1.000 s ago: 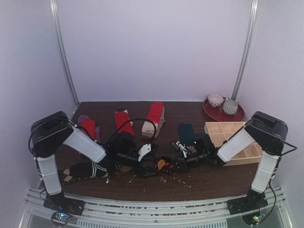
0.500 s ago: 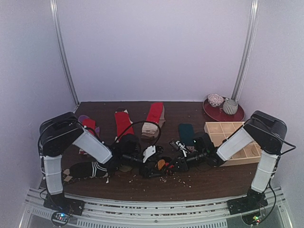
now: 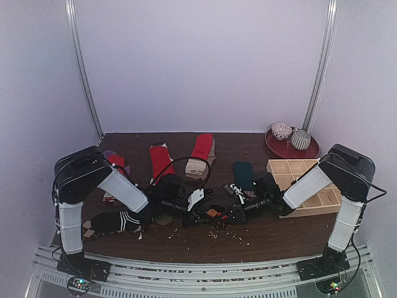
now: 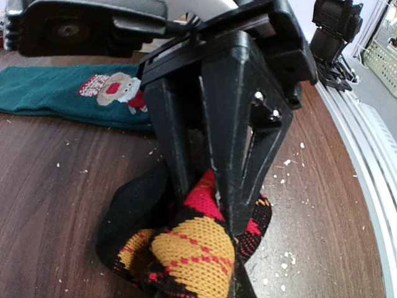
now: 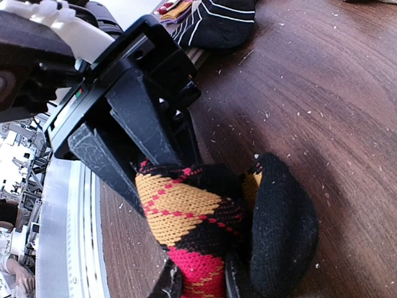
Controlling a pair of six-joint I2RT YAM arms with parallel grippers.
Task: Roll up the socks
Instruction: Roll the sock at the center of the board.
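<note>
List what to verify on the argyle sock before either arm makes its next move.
1. Left end effector shut on the argyle sock: ok.
2. Right end effector gripping the same sock from the opposite side: ok.
3. Sock rolled tight: not ok, it is loosely bunched and a black end bulges out.
4. Teal sock apart from the bundle: ok.
5. Both socks of the pair in the bundle: cannot tell.

A black argyle sock [image 4: 192, 248] with orange and red diamonds sits bunched on the counter [image 4: 56, 198], pinched by both sets of jaws. A teal sock [image 4: 56, 93] with a cartoon figure lies flat beyond them.
</note>
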